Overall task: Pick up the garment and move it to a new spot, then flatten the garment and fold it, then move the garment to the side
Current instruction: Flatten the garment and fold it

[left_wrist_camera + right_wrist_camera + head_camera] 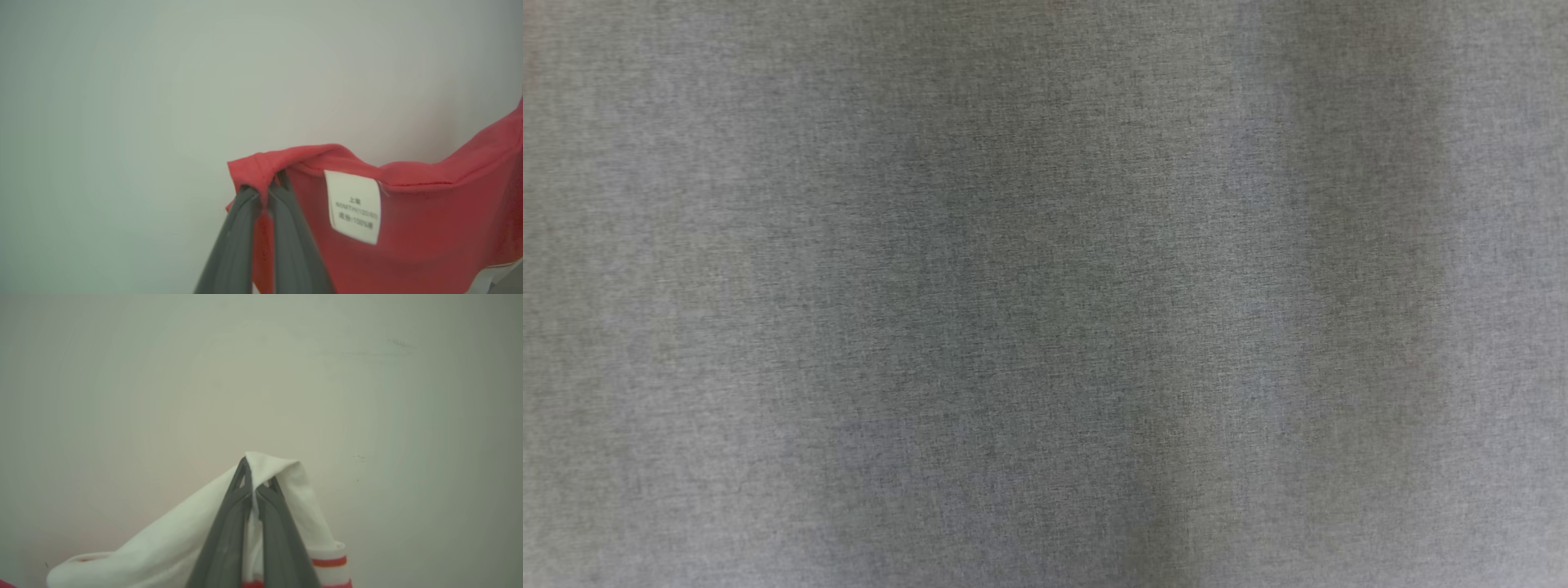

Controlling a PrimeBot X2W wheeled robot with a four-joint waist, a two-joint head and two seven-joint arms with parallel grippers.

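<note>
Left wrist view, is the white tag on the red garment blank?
No, the white tag on the red garment carries lines of dark printed text.

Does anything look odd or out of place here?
Yes: in the head view, blurred grey cloth sits close up; what it is I cannot tell. The left gripper and right gripper have jaws shut on the garment, no tear visible.

care label on red garment | Chinese print, mostly blurred | legible: "100%"

Hard to see
I can't read the blurry tag, and the red shirt runs out of sight on the right.
</note>
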